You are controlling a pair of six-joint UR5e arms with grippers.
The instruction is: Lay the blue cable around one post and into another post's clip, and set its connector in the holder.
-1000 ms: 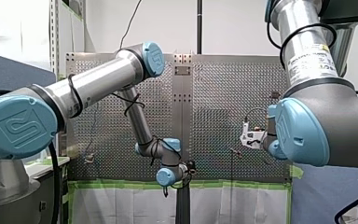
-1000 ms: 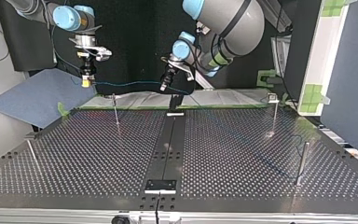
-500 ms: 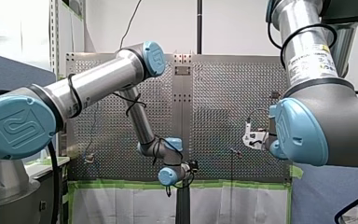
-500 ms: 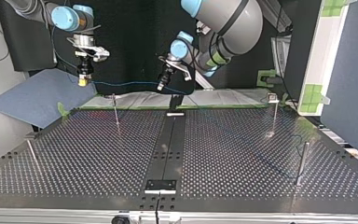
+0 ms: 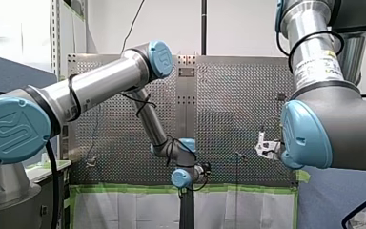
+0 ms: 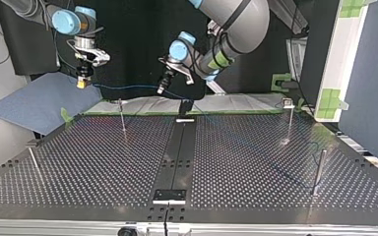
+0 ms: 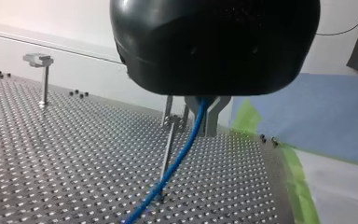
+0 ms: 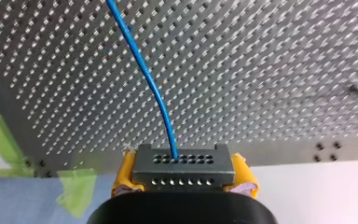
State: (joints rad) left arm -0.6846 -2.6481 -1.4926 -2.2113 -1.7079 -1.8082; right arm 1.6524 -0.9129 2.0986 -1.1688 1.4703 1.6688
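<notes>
In the top view the thin post [image 6: 122, 118] stands just inside the perforated surface [image 6: 103, 162], at its edge on the arms' side. The other posts stand well apart from it, with wide room between them: a side post [image 6: 33, 164] by the view's left edge, and a clip-topped post [image 6: 289, 120] and a plain post [image 6: 319, 172] far to its right. A strip of green tape [image 6: 65, 116] lines the edge behind the thin post, and a blue mat [image 6: 39, 101] lies beyond.

My right gripper [image 6: 82, 82] hangs fingers-down above the mat, off the surface, higher than the thin post and to its left. Its yellow pads [image 8: 126, 173] are clenched on the grey connector [image 8: 182, 169], and the blue cable [image 8: 144, 77] leaves the connector's face. The cable runs nearly level above the thin post's top to my left gripper [image 6: 162, 89], which tilts down from a bent wrist to the thin post's right. Its metal fingers [image 7: 213, 119] grasp the cable, which then drops to the surface and trails away rightward.

Against a second ago, both grippers sit further toward the view's left and slightly higher, the cable carried along.
</notes>
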